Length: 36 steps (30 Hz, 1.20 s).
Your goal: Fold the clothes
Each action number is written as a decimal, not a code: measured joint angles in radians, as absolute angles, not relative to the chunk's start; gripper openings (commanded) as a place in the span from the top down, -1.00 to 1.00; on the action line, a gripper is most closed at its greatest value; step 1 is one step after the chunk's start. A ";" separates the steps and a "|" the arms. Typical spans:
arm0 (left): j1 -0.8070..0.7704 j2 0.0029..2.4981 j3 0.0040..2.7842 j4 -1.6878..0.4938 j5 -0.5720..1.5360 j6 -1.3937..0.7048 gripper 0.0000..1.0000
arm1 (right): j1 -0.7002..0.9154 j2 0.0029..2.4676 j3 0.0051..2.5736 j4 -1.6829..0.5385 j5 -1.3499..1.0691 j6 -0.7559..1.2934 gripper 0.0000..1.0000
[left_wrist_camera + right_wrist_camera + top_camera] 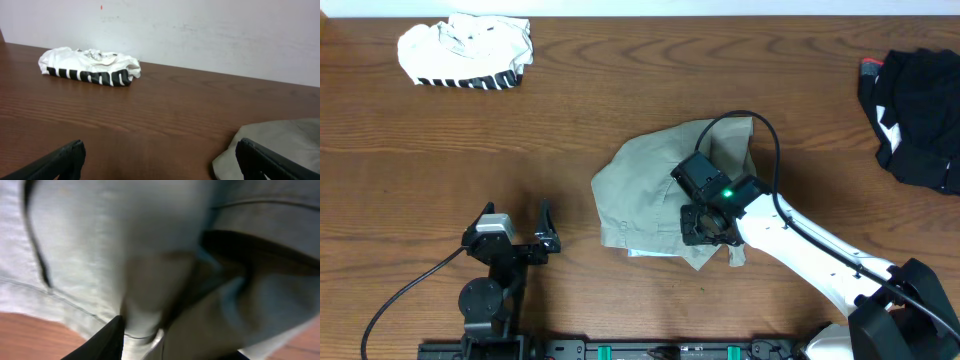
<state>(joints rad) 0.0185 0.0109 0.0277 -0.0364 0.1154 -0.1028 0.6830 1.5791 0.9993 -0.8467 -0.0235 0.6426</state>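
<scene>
The light khaki-grey garment [640, 185] lies crumpled at the table's middle; its edge shows at the right of the left wrist view [280, 140]. My right gripper [708, 228] is down on its front right part. In the right wrist view, bunched khaki fabric [100, 240] fills the frame and sits between the fingers [175, 347], which are still part open around a thick fold. My left gripper [515, 215] is open and empty over bare table, left of the garment [160, 162]. A white garment with black stripes [465, 52] lies bundled at the far left [90, 67]. A black garment [920, 115] lies at the right edge.
The brown wooden table [570, 120] runs to a pale wall at the back [200, 35]. The right arm's black cable [770, 140] loops over the khaki garment. The arm bases stand at the table's front edge.
</scene>
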 measured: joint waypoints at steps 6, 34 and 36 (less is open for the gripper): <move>0.019 0.011 0.028 -0.027 0.162 -0.136 -0.96 | 0.674 1.579 0.999 -0.887 0.020 0.647 -0.01; 0.019 0.011 0.044 0.126 0.911 -0.498 -0.96 | 0.653 1.579 0.999 -0.890 -0.002 0.613 0.98; 0.019 0.011 0.064 0.183 0.949 -0.511 -0.96 | 0.649 1.578 0.999 -0.898 -0.002 0.613 0.97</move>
<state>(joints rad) 0.0185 0.0113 0.0643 0.1833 0.9485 -0.5110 0.6491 1.5784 0.9989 -0.8982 -0.0025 0.6128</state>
